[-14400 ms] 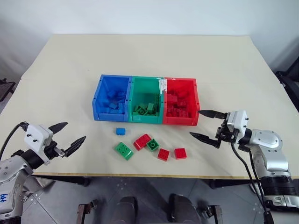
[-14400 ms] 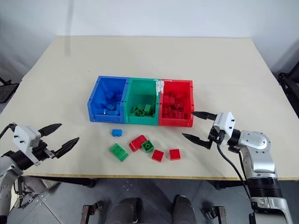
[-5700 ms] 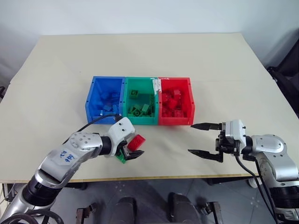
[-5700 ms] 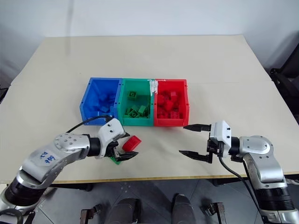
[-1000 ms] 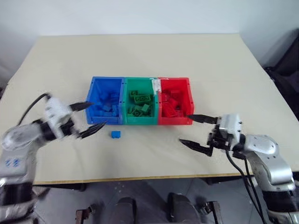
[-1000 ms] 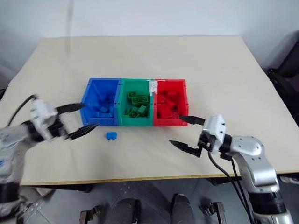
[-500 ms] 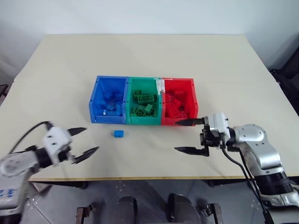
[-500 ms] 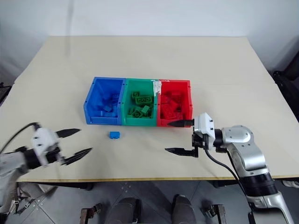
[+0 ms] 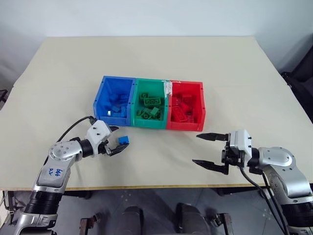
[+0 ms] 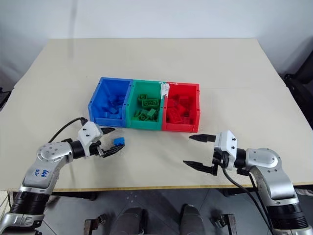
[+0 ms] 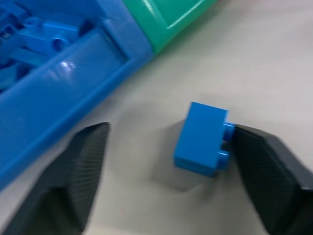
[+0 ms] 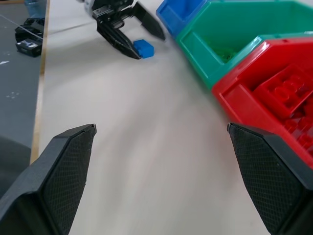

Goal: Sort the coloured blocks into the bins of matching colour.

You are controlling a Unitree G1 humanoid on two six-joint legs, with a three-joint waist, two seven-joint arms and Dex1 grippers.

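Observation:
One small blue block (image 9: 124,140) lies on the table just in front of the blue bin (image 9: 108,120). My left gripper (image 9: 116,139) is open, with a jaw on either side of the block. In the left wrist view one finger (image 11: 264,171) touches the block (image 11: 201,138), and the other finger (image 11: 83,166) stands well clear of it. The blue bin, the green bin (image 9: 150,123) and the red bin (image 9: 185,126) are joined in a row, and each holds several blocks of its own colour. My right gripper (image 9: 196,149) hovers open and empty in front of the red bin.
A wide cream table (image 9: 161,58) carries everything, and its front edge runs nearer to me than both grippers. A black cable (image 9: 73,126) loops off my left wrist. Dark equipment (image 9: 299,83) stands past the table's right edge.
My left gripper has swung in from the left edge of the table to the blue block, and its jaws have narrowed around it. The right gripper has hardly moved.

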